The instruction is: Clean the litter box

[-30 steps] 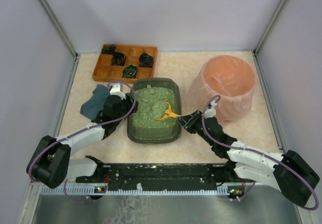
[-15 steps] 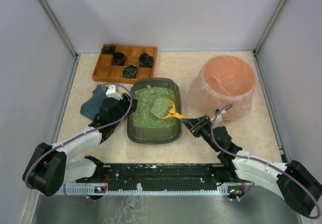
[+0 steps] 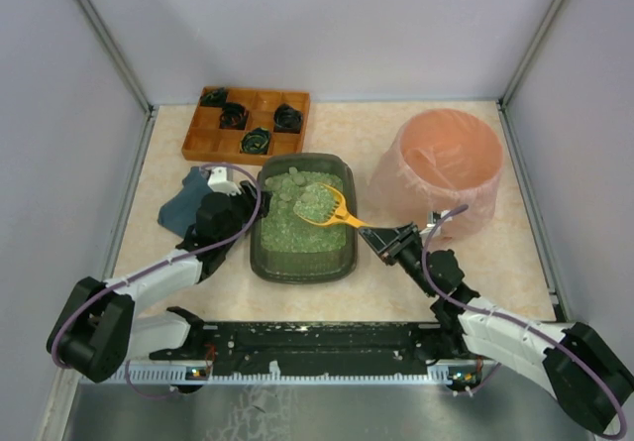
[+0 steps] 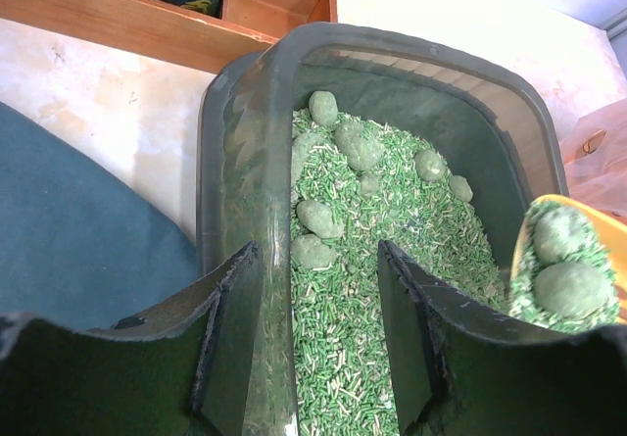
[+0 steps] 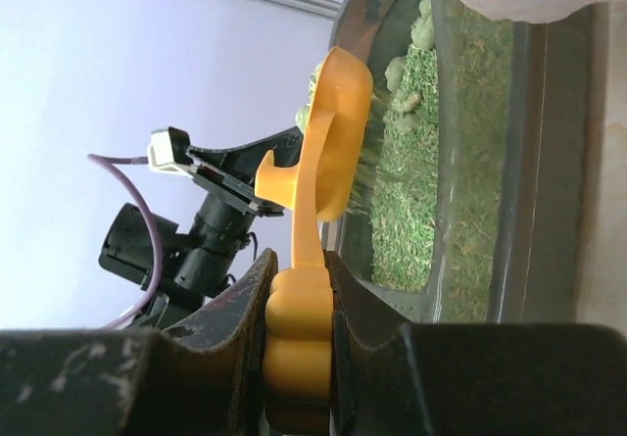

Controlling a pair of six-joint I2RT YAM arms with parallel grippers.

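The dark grey-green litter box (image 3: 302, 273) holds green litter and several round clumps (image 4: 318, 218). My right gripper (image 3: 384, 237) is shut on the handle of an orange scoop (image 3: 322, 206). The scoop hangs over the box's right side, loaded with clumps and litter. In the right wrist view the scoop (image 5: 333, 132) stands beside the box wall (image 5: 549, 162), its handle pinched in my right gripper (image 5: 299, 271). My left gripper (image 3: 243, 205) is open, astride the box's left rim (image 4: 235, 93). One finger is outside and one over the litter, seen at my left gripper (image 4: 316, 252). The scoop (image 4: 563, 269) shows at right.
A tall pink bag-lined bin (image 3: 446, 168) stands right of the box. An orange-brown wooden compartment tray (image 3: 246, 122) with dark items sits behind it. A blue cloth (image 3: 183, 208) lies left of the box, beside my left arm. Walls close in the table on three sides.
The scoop has risen out of the litter carrying clumps and now sits higher over the box's right side. My right arm moved mainly upward. The left gripper shifted slightly along the rim.
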